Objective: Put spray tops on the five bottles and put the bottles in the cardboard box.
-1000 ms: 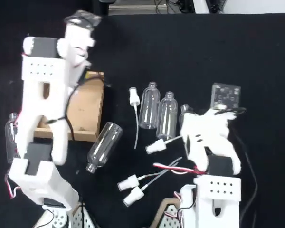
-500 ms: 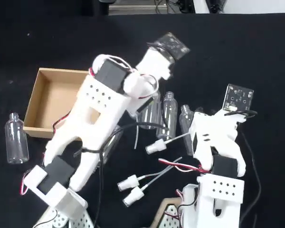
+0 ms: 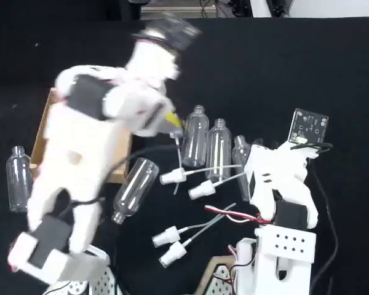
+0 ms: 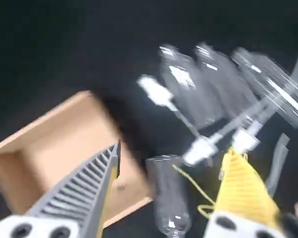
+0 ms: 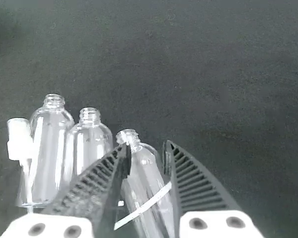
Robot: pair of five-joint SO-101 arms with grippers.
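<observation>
Left gripper (image 4: 174,148) is spread wide with nothing held, hung above the table just beside the cardboard box (image 4: 47,126); right gripper (image 5: 146,146) is set around the end bottle (image 5: 139,171) of a row of three lying side by side, but whether that one is actually clamped can't be told tbh.

Progress-wise, pretty much nothing is ticked off yet; no bottle is seen with a top on, and none is seen in the box, though a good part of it is covered by the left arm in the high view. The middle bottle (image 3: 218,147) and the outer bottle (image 3: 194,138) are laid bare-necked next to the end one; a tipped bottle (image 3: 135,187) is left lying near the box; an upright bottle (image 3: 19,179) is stood on the box's other side, well apart from the rest. Four loose spray tops (image 3: 172,177) are scattered between the arms; a fifth top (image 5: 17,139) is parked beside the outer bottle; so all five cappings and all five box drops are judged to be left.
</observation>
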